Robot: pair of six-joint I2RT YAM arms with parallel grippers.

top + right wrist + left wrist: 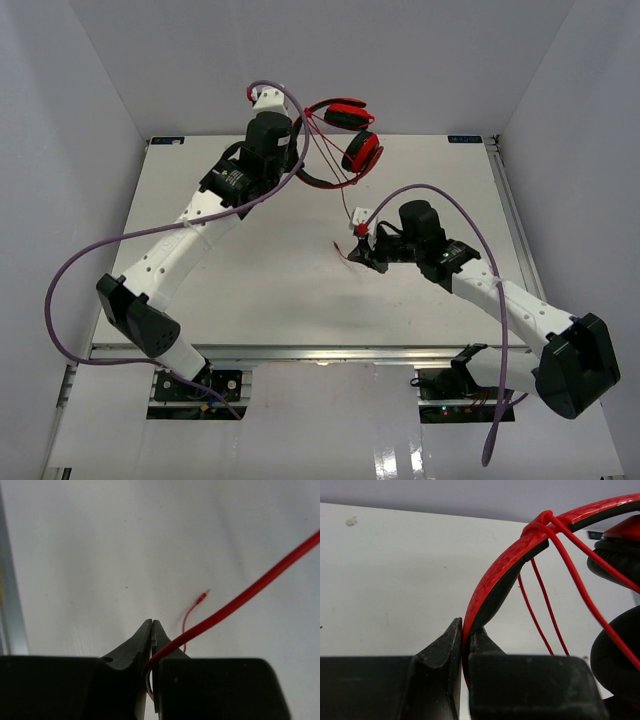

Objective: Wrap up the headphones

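The white table (pixel 250 290) lies under both my arms. The red headphones (pixel 345 140) are up in the air at my left gripper (pixel 466 628), which is pinched tight on the headband (pixel 495 575). Loops of thin red cable (pixel 240 600) cross the band just past my left fingertips. My right gripper (pixel 152 624) is squeezed on that cable, and the little plug (pixel 201 598) sits just beyond my fingertips. I think I should pull the cable snug, carry it round the band, and not let it slip.
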